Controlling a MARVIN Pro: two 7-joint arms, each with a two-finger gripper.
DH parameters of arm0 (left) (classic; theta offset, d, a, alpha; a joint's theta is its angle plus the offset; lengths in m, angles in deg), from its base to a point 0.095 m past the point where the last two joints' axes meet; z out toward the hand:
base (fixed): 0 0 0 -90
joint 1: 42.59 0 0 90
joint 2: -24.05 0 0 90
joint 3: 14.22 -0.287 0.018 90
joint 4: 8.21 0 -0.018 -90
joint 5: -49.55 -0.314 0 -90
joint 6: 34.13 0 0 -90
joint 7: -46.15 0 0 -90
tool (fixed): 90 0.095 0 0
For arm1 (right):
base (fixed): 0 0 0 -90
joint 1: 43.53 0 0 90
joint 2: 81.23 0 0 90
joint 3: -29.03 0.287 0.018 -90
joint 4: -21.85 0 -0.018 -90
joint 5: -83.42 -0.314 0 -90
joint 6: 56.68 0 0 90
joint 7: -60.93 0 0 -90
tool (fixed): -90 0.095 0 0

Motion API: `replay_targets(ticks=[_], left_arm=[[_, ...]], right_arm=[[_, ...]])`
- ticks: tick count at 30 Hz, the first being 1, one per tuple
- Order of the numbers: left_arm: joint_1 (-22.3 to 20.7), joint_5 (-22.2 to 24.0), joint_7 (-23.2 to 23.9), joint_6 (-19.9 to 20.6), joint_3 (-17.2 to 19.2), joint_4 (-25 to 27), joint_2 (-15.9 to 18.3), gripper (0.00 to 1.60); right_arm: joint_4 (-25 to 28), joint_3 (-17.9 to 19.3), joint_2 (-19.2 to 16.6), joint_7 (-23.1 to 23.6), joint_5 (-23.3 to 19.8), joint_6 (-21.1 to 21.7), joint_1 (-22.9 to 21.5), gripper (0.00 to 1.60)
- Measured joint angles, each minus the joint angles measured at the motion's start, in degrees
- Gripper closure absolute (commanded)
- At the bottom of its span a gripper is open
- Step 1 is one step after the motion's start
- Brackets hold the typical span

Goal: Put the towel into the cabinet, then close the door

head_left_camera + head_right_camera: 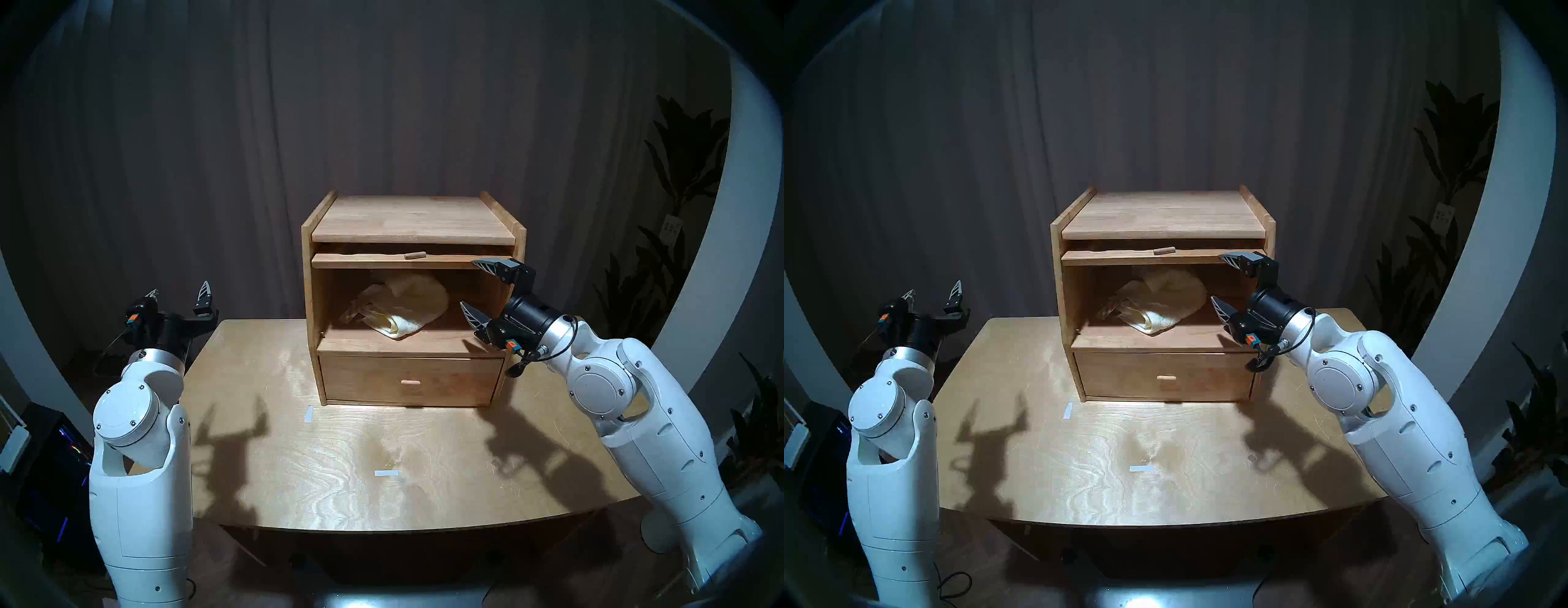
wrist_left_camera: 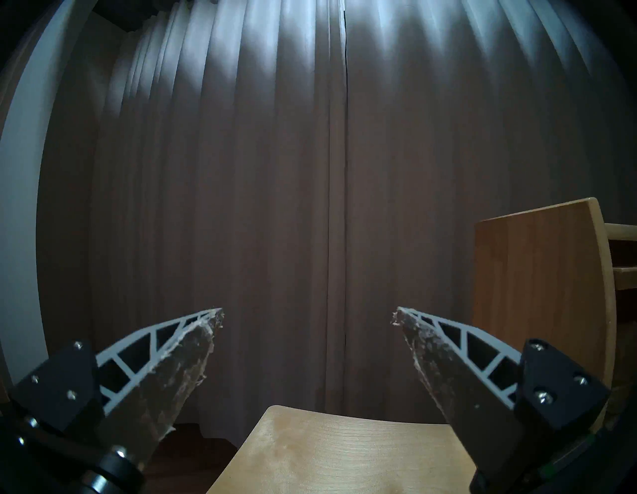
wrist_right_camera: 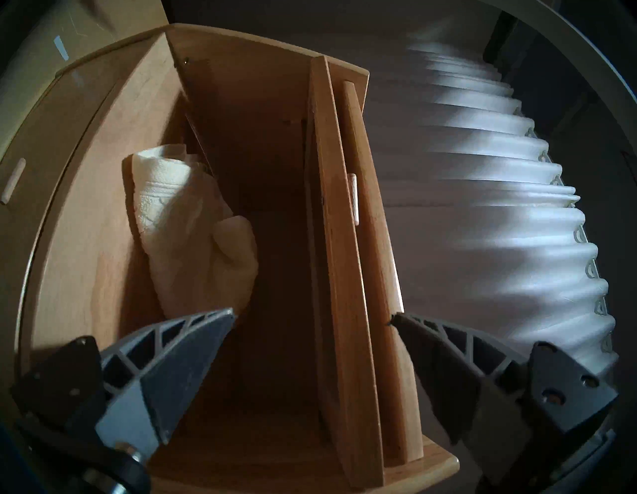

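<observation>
The wooden cabinet stands at the back middle of the table. Its door lies flat, pushed in under the top, with only its front edge and peg knob showing. The compartment is open. The crumpled cream towel lies inside it, also in the right wrist view. My right gripper is open and empty at the compartment's right front. Its upper finger is at the door's right end; contact is unclear. My left gripper is open and empty beyond the table's back left corner.
The drawer under the compartment is shut. Two white tape strips lie on the table. A curtain hangs behind, plants stand at the right, and dark equipment sits on the floor at the left.
</observation>
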Motion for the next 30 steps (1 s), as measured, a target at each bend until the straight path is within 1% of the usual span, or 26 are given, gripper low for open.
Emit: replay_targets(ticks=[9, 23, 24, 25, 26, 27, 30], left_arm=[[-1.0, -0.9, 1.2, -2.0, -0.1, -1.3, 1.2, 0.0], [-1.8, -1.8, 2.9, -5.4, -0.1, -2.9, 2.2, 0.0], [-1.8, -1.9, 3.0, -5.7, -0.1, -3.0, 2.3, 0.0], [-1.9, -1.9, 3.1, -6.1, 0.0, -3.2, 2.3, 0.0], [-1.9, -1.9, 3.2, -6.3, 0.0, -3.3, 2.3, 0.0], [-2.0, -2.0, 3.3, -6.7, 0.0, -3.4, 2.4, 0.0], [-2.1, -2.1, 3.7, -7.8, 0.0, -3.8, 2.5, 0.0]], right_arm=[[-4.6, -1.6, 4.2, 1.5, 2.6, -0.5, -4.8, 0.0], [-14.5, -4.2, 11.7, 2.0, 8.2, -1.9, -12.3, 0.0], [-15.4, -4.4, 12.4, 2.0, 8.7, -2.1, -12.9, 0.14], [-16.2, -4.6, 13.0, 2.0, 9.2, -2.3, -13.4, 0.57], [-16.7, -4.7, 13.4, 2.0, 9.5, -2.4, -13.8, 1.16], [-17.2, -4.8, 13.9, 1.9, 9.9, -2.8, -14.4, 1.6], [-17.0, -4.5, 14.9, 0.7, 10.4, -4.2, -16.4, 1.6]])
